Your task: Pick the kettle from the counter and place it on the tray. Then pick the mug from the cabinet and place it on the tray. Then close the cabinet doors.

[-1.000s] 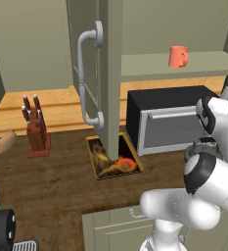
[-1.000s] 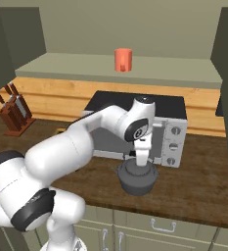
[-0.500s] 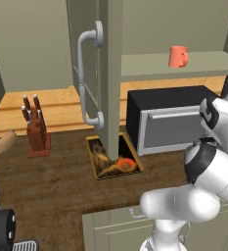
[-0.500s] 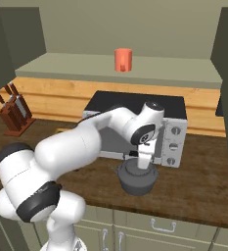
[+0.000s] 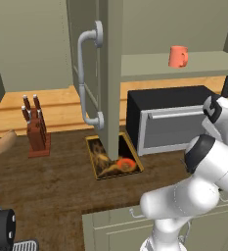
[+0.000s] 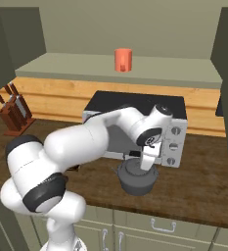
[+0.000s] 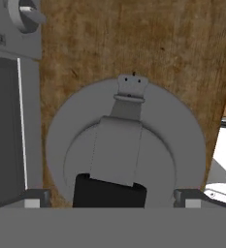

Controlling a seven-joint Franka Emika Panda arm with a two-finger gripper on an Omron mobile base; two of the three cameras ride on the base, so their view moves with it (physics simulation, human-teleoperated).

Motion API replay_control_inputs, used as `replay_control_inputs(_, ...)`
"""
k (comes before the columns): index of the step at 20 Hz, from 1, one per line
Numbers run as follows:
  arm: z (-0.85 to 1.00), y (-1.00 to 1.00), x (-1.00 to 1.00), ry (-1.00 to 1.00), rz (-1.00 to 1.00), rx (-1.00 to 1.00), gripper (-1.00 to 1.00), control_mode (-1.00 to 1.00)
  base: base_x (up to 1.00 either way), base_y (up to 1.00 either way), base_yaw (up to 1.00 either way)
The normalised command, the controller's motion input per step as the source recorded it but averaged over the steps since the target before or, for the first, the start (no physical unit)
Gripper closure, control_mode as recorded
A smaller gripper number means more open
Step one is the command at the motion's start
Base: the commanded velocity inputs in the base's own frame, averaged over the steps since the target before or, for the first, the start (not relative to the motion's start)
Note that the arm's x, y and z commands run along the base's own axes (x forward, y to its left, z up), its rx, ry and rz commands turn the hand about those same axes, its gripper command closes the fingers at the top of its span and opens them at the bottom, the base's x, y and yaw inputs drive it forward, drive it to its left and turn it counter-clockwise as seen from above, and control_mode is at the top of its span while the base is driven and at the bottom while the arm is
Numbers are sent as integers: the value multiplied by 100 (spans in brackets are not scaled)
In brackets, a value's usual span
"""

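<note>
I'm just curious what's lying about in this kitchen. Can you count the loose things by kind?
Kettle: 1
Mug: 1
Tray: 1
Knife block: 1
Microwave: 1
Utensil holder: 1
Black machine: 1
Total: 7

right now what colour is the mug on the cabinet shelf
Salmon-orange; the mug shows best in the left base view.

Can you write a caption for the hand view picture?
Open claw hovering right above the grey kettle on the counter.
</note>
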Motion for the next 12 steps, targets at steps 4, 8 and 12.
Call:
replay_control_inputs(4,-11,0,15,0,-1,10,-100,-100,0,0,0)
replay_control_inputs(8,-4,0,1,0,-1,3,100,-100,0,0,0)
replay_control_inputs(12,0,0,-8,0,0,0,100,-100,0,0,0)
